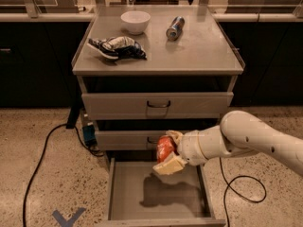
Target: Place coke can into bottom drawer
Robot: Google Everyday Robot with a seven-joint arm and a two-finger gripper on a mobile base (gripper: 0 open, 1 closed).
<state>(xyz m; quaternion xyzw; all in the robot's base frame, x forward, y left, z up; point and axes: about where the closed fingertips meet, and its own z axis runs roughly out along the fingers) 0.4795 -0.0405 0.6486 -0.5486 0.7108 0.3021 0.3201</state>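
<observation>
The coke can [164, 148], a shiny red-orange dented object, sits between the pale fingers [169, 166] of my gripper [168, 151]. The gripper is shut on it and holds it above the open bottom drawer [142, 188], over the drawer's back half and clear of its grey floor. My white arm [246, 141] reaches in from the right. The can's shadow lies on the drawer floor.
The two upper drawers, with dark loop handles [158, 104], are shut. On the cabinet top lie a white bowl [135, 21], a slim blue-and-silver can [174, 27] on its side and a dark-blue-and-white bag [117, 48]. Cables [42, 150] run across the floor on both sides.
</observation>
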